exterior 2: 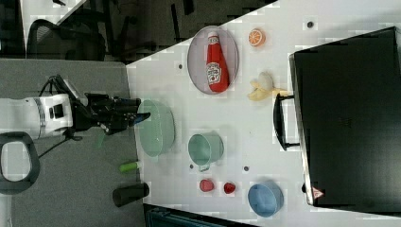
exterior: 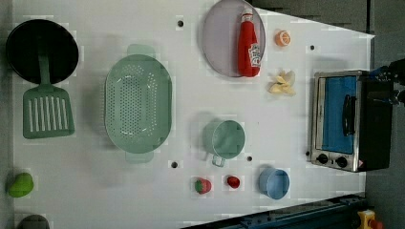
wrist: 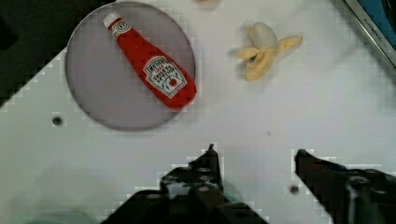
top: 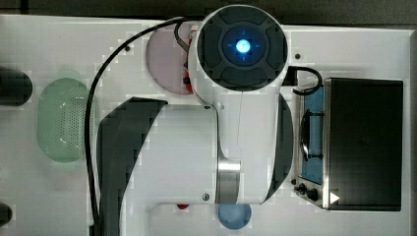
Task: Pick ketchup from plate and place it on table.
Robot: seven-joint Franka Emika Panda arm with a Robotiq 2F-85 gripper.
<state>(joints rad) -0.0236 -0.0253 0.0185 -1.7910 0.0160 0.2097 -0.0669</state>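
Fingers (wrist: 212,161) of my gripper (wrist: 256,154) stand wide apart with nothing between them, hovering above bare white table (wrist: 289,112). Beyond their tips, toward eleven o'clock in the wrist view, the round greyish plate (wrist: 93,93) sits flat on the table. The ketchup (wrist: 152,70) lies on its side across that plate, white cap toward the far rim, its red base reaching the near rim. Off at one o'clock from my fingertips a peeled banana (wrist: 264,51) rests on the table, apart from the plate.
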